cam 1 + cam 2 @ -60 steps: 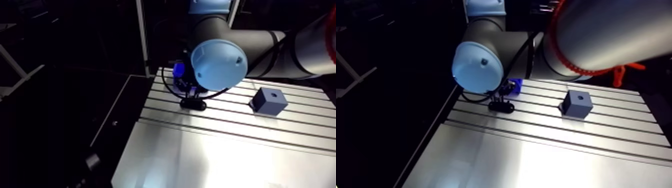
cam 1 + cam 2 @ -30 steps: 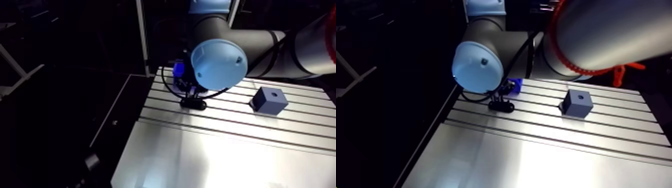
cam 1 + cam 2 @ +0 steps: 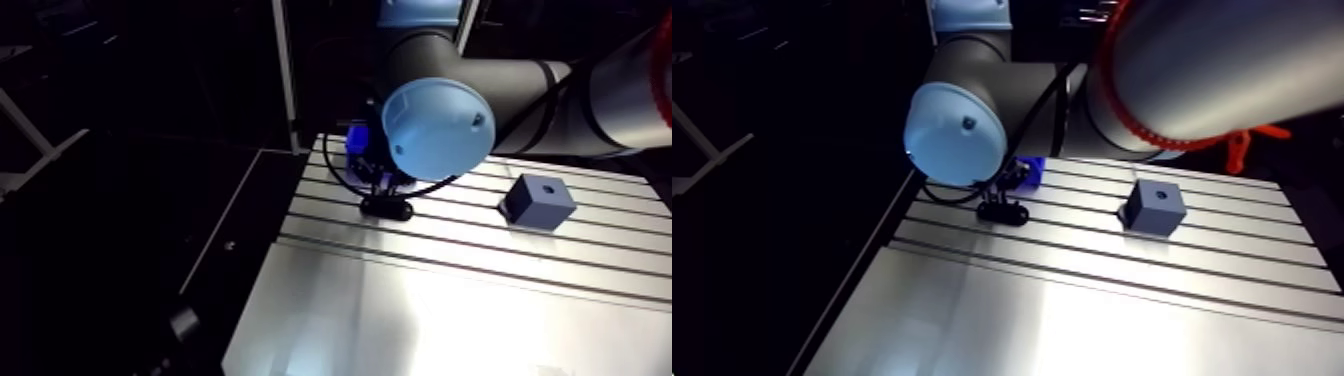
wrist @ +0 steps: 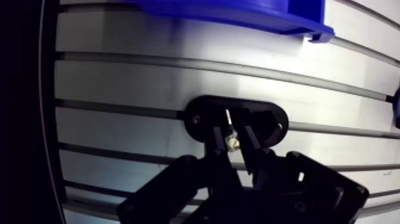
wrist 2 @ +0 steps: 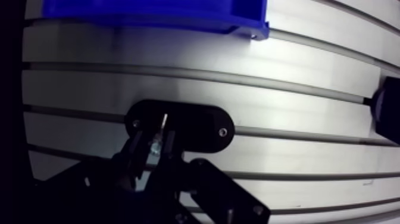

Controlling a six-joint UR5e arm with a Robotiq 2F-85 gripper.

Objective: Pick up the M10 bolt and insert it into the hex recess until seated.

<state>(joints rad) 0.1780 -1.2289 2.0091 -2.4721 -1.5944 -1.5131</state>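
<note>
Tabletop (image 3: 450, 320): slotted aluminium, with the slots (image 3: 1092, 262) running side to side across the far half. The near half is a plain smooth sheet with strong glare. A blue bin (image 4: 238, 12) sits at the far edge, close to the far left corner, and only its rim and one corner show in the wrist view. A dark grey-blue block (image 3: 537, 201) lies flat across the slots toward the right edge, well apart from the bin. It has a small round hole in its top face.
</note>
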